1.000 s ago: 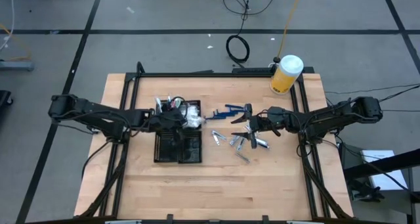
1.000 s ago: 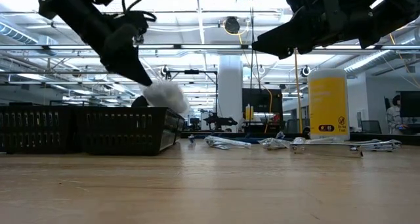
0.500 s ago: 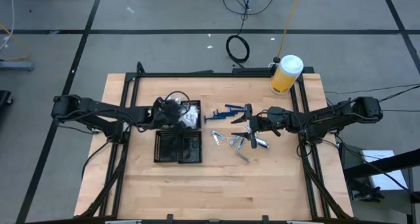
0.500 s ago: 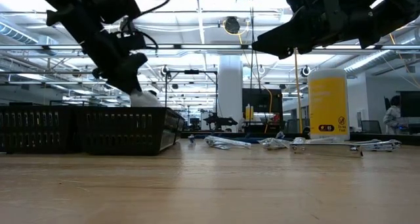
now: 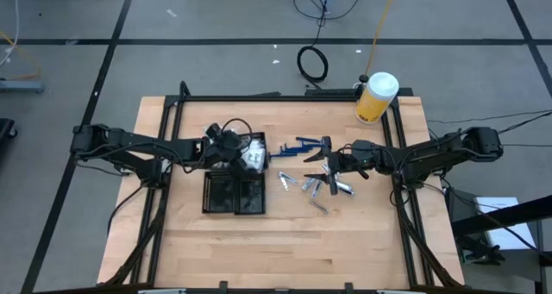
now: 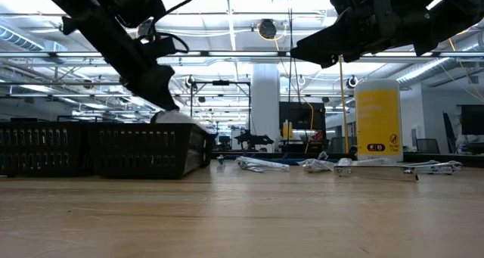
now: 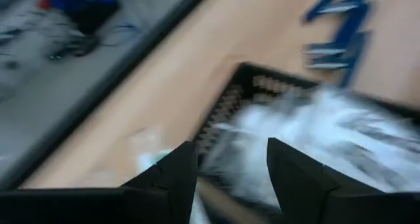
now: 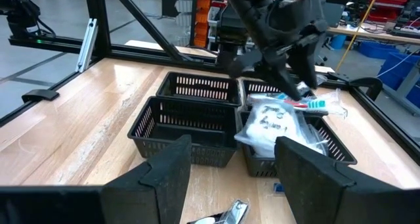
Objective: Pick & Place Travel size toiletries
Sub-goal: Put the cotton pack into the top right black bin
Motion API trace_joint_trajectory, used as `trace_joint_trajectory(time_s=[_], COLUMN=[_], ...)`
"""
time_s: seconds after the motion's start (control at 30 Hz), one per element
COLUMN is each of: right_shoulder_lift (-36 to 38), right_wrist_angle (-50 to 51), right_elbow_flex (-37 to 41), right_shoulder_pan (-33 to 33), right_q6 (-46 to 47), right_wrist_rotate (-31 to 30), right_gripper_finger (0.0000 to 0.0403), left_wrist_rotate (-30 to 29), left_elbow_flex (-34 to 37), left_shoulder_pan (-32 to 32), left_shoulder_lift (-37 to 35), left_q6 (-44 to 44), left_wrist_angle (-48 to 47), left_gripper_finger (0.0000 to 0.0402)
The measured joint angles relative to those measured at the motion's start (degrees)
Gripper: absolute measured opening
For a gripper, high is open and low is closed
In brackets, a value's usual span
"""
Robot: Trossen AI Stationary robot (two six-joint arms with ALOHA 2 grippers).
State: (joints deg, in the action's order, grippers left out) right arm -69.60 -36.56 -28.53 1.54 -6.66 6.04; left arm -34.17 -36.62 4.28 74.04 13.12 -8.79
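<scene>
One white packet [image 8: 279, 122] now lies in the tray [image 5: 234, 190] where my left tool [image 5: 226, 145], clenched on it a second ago, has released it, while my right tool [image 5: 326, 162] waits open over the tabletop's remaining toiletries [image 5: 310, 187].

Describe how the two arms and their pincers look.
Both arms are dark and jointed. The left pincer carries looping black cables by its wrist. The right pincer has two broad, flat, angular black fingers.
</scene>
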Motion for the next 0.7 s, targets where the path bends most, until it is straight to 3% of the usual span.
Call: trace_joint_trajectory(time_s=[0.1, 0.27, 0.33, 0.5, 0.6, 0.7], right_shoulder_lift=[0.00, 0.00, 0.00, 0.00, 0.00, 0.00], right_wrist_angle=[0.01, 0.01, 0.01, 0.03, 0.01, 0.03], right_elbow_flex=[0.00, 0.00, 0.00, 0.00, 0.00, 0.00], right_shoulder_pan=[0.00, 0.00, 0.00, 0.00, 0.00, 0.00], right_q6=[0.00, 0.00, 0.00, -0.02, -0.07, -0.09], right_wrist_rotate=[0.00, 0.00, 0.00, 0.00, 0.00, -0.02], right_gripper_finger=[0.0208, 0.0208, 0.0208, 0.0208, 0.0208, 0.0208], left_wrist_rotate=[-3.32, -3.12, -0.77, 12.39, 13.51, 15.16], left_elbow_flex=[0.00, 0.00, 0.00, -0.05, -0.05, 0.06], left_shoulder_pan=[0.49, 0.48, -0.16, -1.32, -1.38, -1.36], left_shoulder_lift=[0.00, -0.82, -1.57, -1.84, 1.61, 5.52], left_q6=[-0.49, -1.40, -0.95, -0.86, 1.28, 3.83], left_wrist_angle=[-0.44, 2.71, 5.83, 12.81, 11.55, 11.61], left_gripper_finger=[0.0182, 0.0182, 0.0182, 0.0181, 0.0161, 0.0115])
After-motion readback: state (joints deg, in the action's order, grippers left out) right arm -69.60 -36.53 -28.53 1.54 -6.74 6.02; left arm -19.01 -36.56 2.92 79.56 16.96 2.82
